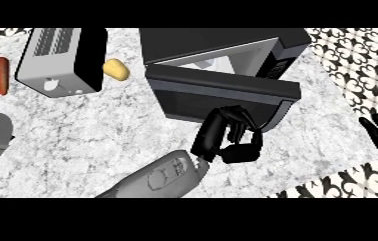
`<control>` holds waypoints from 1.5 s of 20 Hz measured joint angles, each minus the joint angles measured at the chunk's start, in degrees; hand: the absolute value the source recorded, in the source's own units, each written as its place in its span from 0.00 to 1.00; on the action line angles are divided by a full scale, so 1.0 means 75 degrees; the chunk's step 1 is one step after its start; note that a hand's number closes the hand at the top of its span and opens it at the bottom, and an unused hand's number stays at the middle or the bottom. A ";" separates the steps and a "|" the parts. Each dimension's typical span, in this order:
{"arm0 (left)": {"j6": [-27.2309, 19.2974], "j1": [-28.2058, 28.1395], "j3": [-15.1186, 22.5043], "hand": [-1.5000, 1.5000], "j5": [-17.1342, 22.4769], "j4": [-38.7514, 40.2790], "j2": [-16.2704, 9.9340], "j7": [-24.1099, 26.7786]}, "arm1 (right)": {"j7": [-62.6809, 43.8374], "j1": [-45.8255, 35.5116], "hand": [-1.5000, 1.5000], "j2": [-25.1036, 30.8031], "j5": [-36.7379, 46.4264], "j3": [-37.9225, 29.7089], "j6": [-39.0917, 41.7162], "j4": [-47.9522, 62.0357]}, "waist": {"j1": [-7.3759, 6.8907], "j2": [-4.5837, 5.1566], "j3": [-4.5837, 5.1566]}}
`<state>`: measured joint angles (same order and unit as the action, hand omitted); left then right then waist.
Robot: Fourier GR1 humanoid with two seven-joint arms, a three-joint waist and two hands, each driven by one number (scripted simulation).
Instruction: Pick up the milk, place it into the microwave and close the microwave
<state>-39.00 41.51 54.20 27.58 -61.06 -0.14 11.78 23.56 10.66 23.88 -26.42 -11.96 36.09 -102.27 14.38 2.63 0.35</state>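
Fingers of the left hand (225, 135) are curling against the lower edge of the black microwave door (221, 92), which is standing partly open in front of the black box-shaped microwave (221, 42); whether they are gripping the door or only pressing it, I cannot tell. White shapes are showing inside the cavity, but the milk is not clearly identifiable there. Only the dark fingertips of the right hand (369, 130) are showing at the right edge, looking straight. On the speckled white stone counter (88, 130) a silver and black toaster (63, 60) is standing at upper left, with a small yellow rounded object (116, 69) just beside it.
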 measured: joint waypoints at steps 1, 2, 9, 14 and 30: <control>-0.0033 0.0097 -0.0092 1.00 0.0135 0.0060 0.0004 0.0017 | -0.0048 -0.0031 0.00 0.0026 -0.0086 0.0007 0.0017 -0.0043 | 0.0042 0.0022 0.0004; -0.0067 0.0187 -0.0197 1.00 0.0259 0.0127 0.0004 0.0061 | -0.0099 -0.0029 0.00 0.0061 -0.0170 0.0010 0.0049 -0.0080 | 0.0094 0.0041 0.0009; -0.0202 0.0697 -0.0963 1.00 0.1117 0.0443 0.0019 0.0631 | -0.0359 -0.0084 0.00 0.0259 -0.0665 0.0002 0.0177 -0.0245 | 0.0375 0.0182 0.0027; -0.0161 0.1047 -0.1315 1.00 0.1580 0.0858 0.0019 0.0975 | -0.0499 -0.0216 0.00 0.0465 -0.0961 -0.0069 0.0247 -0.0369 | 0.0526 0.0251 0.0020; -0.0054 0.1191 -0.1349 1.00 0.2498 0.1188 0.0021 0.2089 | -0.0899 -0.0558 0.00 0.0905 -0.1734 -0.0153 0.0285 -0.0620 | 0.0744 0.0292 -0.0009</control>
<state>-39.41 50.44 44.08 46.31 -52.16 0.02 27.45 16.82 6.47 30.66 -39.42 -13.11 38.23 -106.92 19.95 4.82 0.28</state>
